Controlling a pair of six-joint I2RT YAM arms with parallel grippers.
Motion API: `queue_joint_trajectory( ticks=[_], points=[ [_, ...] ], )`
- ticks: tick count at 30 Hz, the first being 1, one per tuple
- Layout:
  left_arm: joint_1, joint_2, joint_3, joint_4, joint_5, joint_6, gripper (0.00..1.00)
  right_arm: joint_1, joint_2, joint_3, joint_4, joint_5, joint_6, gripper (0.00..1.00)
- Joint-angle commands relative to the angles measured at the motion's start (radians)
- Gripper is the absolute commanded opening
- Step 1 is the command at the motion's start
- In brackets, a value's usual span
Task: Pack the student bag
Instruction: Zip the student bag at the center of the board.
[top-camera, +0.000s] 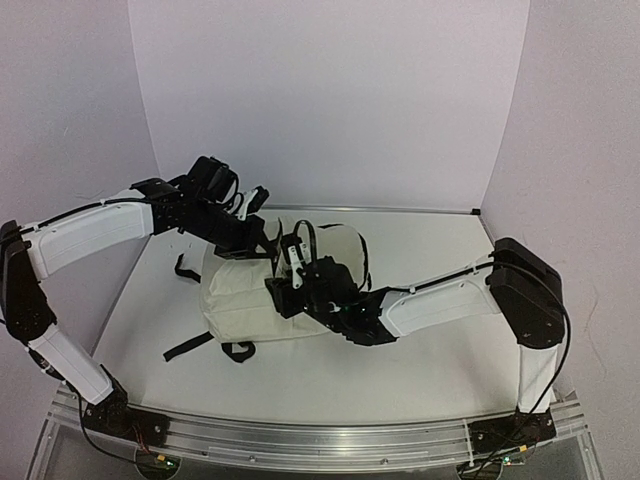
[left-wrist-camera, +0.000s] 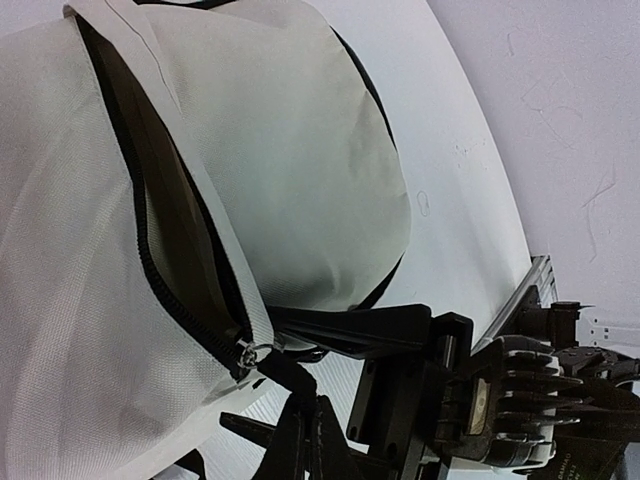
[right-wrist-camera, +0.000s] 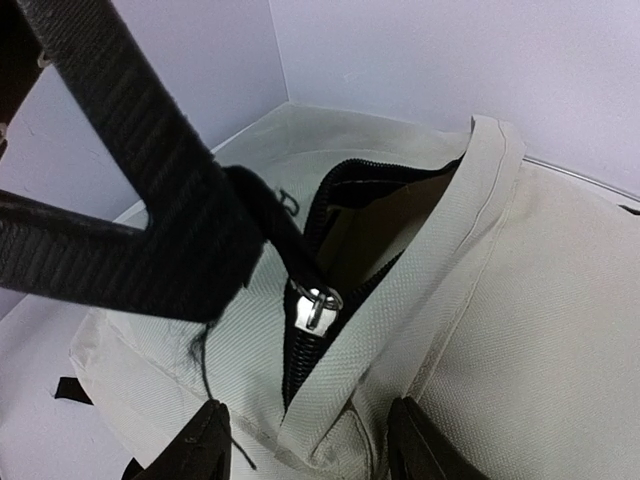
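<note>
The student bag (top-camera: 250, 300), cream fabric with black zippers, lies on the table's middle. Its zipper (left-wrist-camera: 150, 260) is partly open and shows a dark lining inside. My left gripper (left-wrist-camera: 302, 440) is shut on the black pull tab (left-wrist-camera: 285, 385) that hangs from the silver slider (left-wrist-camera: 250, 352). In the top view the left gripper (top-camera: 272, 250) sits at the bag's far edge. My right gripper (right-wrist-camera: 315, 445) stands open just over the bag's seam below the slider (right-wrist-camera: 318, 305), with only cream fabric between its fingers (right-wrist-camera: 205, 445). In the top view the right gripper (top-camera: 284, 292) is over the bag.
My left gripper's black fingers cross the upper left of the right wrist view. Loose black straps (top-camera: 190, 345) trail off the bag's left side onto the table. Walls enclose the back and sides. A metal rail (top-camera: 320, 440) runs along the near edge.
</note>
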Motion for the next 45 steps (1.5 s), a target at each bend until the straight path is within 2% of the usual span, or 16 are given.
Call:
queue_joint_trajectory(
  ticks=[1, 4, 11, 18, 27, 45],
  points=[
    [0.002, -0.072, 0.045, 0.117, 0.05, -0.007, 0.0, -0.004, 0.05, 0.058, 0.025, 0.058, -0.024, 0.47],
    [0.002, -0.072, 0.043, 0.116, 0.055, -0.012, 0.0, -0.014, 0.068, 0.076, 0.028, 0.073, -0.029, 0.39],
    [0.002, -0.075, 0.046, 0.125, 0.018, -0.013, 0.0, -0.016, 0.059, 0.064, 0.036, 0.077, -0.057, 0.0],
    [0.028, -0.064, 0.072, 0.165, -0.081, -0.006, 0.0, -0.013, 0.003, -0.009, 0.04, 0.005, -0.052, 0.0],
    [0.101, 0.021, 0.118, 0.262, 0.05, -0.033, 0.0, 0.019, -0.055, -0.091, 0.024, -0.052, -0.031, 0.0],
    [0.226, 0.16, 0.147, 0.375, 0.139, -0.079, 0.0, 0.086, -0.086, -0.108, -0.031, -0.032, -0.02, 0.0]
  ],
)
